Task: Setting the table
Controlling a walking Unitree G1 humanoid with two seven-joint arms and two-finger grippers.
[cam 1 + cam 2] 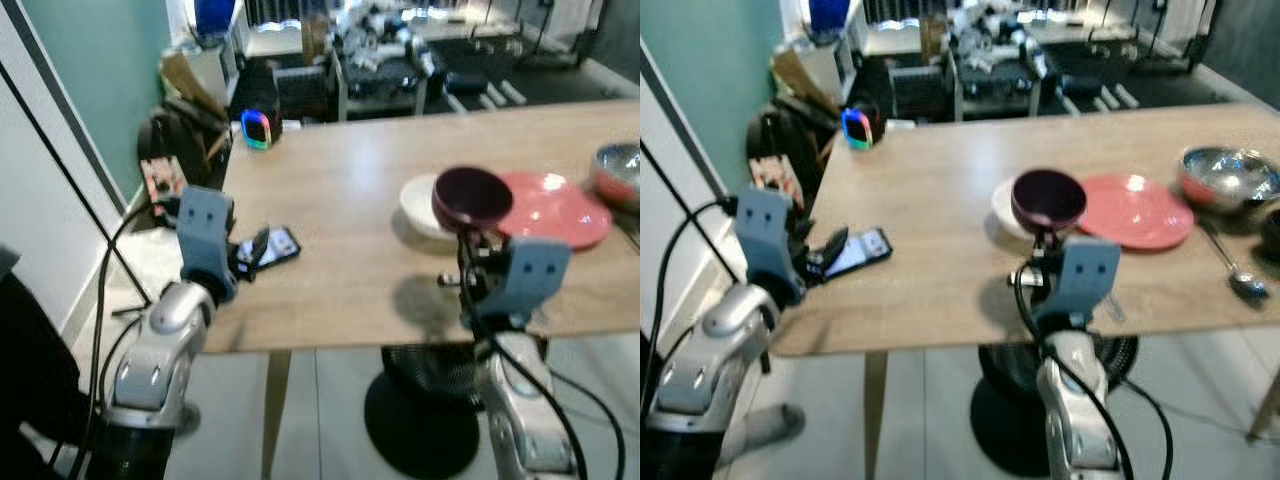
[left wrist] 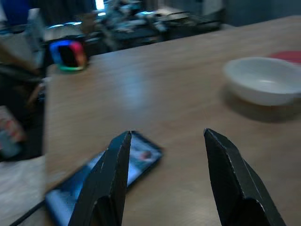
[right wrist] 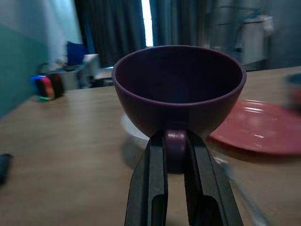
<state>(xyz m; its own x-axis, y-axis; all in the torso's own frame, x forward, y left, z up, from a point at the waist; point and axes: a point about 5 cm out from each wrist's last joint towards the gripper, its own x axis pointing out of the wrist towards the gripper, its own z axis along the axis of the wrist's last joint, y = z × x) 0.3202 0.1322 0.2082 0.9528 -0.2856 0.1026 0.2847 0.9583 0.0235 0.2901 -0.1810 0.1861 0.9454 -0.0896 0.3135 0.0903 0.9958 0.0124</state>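
Note:
A dark purple cup (image 1: 471,197) hangs above the wooden table (image 1: 340,190), held by its handle (image 3: 175,146) in my right gripper (image 3: 176,157), which is shut on it. Just behind the cup sits a white bowl (image 1: 1003,208), and to its right a pink plate (image 1: 1135,210). Further right stand a steel bowl (image 1: 1228,176) and a spoon (image 1: 1232,268). My left gripper (image 2: 164,141) is open over the table's left edge, above a phone (image 1: 275,246) with a lit screen.
A small glowing speaker (image 1: 256,130) stands at the table's far left corner. Behind the table are boxes, bags and cluttered furniture. A black round base (image 1: 420,420) sits on the tiled floor under the table. A black cable runs along my left arm.

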